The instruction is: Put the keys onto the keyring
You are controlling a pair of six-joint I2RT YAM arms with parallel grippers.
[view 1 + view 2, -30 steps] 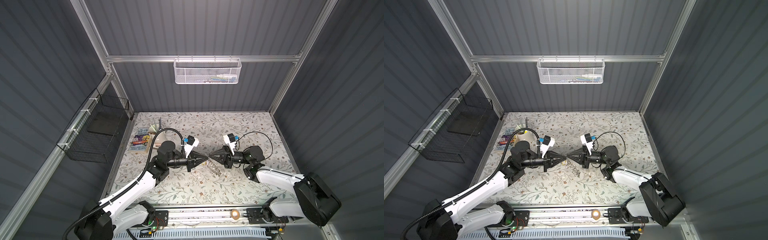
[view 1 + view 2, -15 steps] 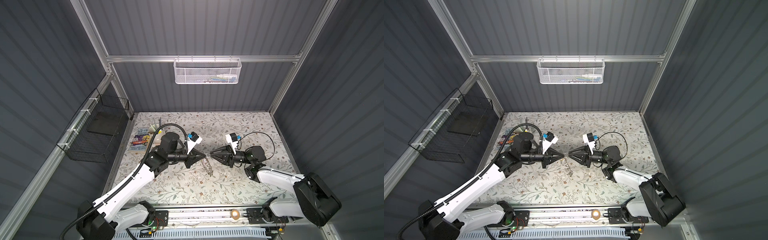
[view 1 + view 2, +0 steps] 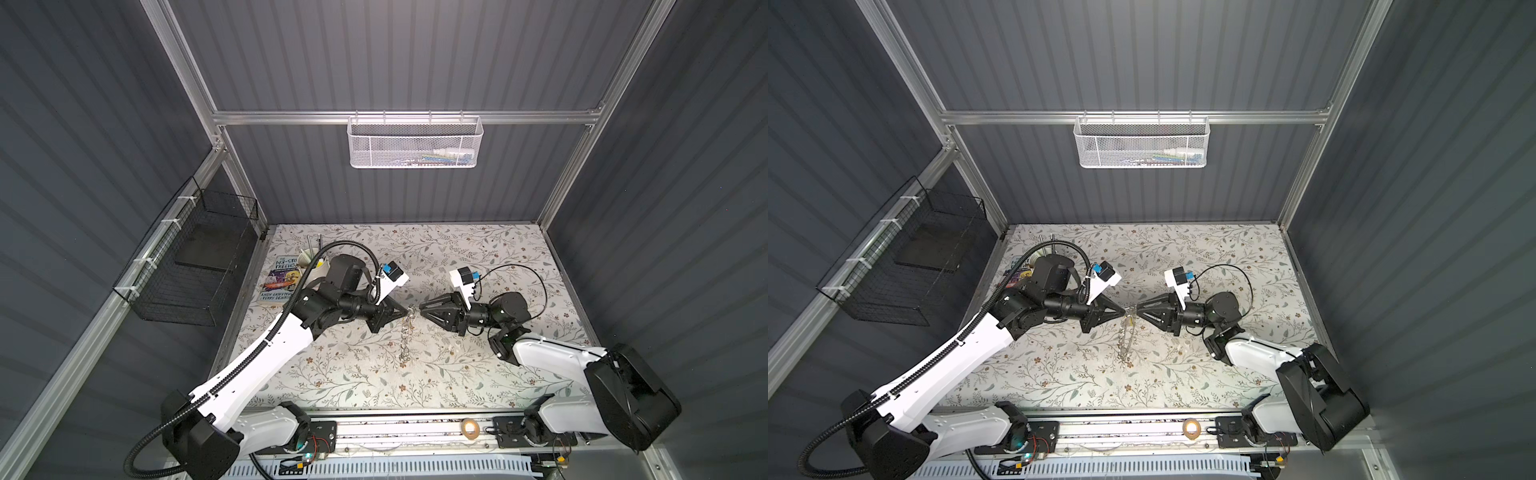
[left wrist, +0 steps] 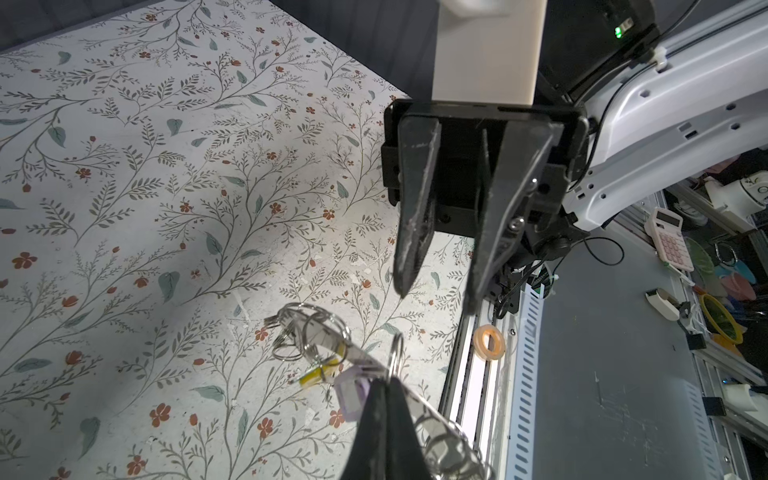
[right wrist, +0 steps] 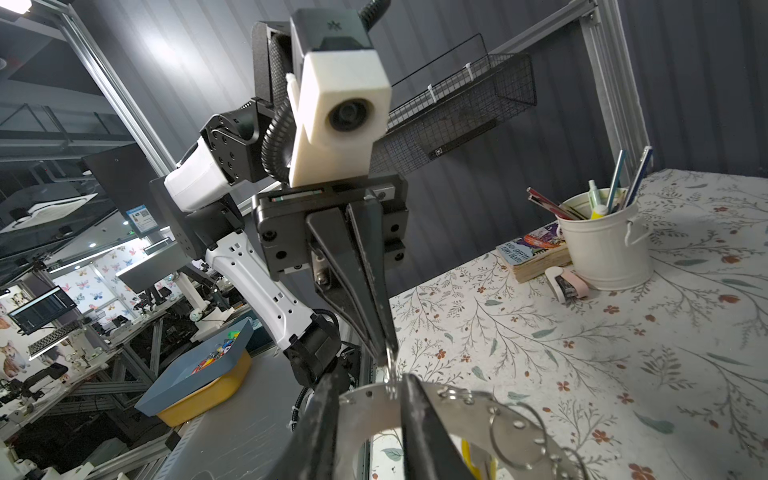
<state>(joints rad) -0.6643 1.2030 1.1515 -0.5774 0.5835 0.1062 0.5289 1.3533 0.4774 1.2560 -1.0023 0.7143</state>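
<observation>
The keyring (image 3: 404, 340), a flat grey metal ring with small wire loops round its rim, hangs on edge above the floral table in both top views (image 3: 1125, 338). My left gripper (image 3: 405, 311) (image 4: 384, 384) is shut on one wire loop at the keyring's top (image 4: 397, 353). Two tags of the keys, yellow (image 4: 313, 376) and pale lilac (image 4: 351, 392), hang against the ring; the keys' blades are hard to make out. My right gripper (image 3: 422, 309) (image 4: 436, 295) faces the left one tip to tip, open, just short of the ring (image 5: 478, 409).
A white pen pot (image 5: 602, 249), a book (image 3: 282, 278) and a small pink stapler (image 5: 567, 284) sit at the table's far left. A tan tape roll (image 3: 469, 426) lies on the front rail. Wire baskets hang on the back wall (image 3: 415, 141) and left wall (image 3: 195, 257).
My left arm still holds the keyring so it hangs from its tips. My right gripper's jaws have parted and it has drawn back slightly.
</observation>
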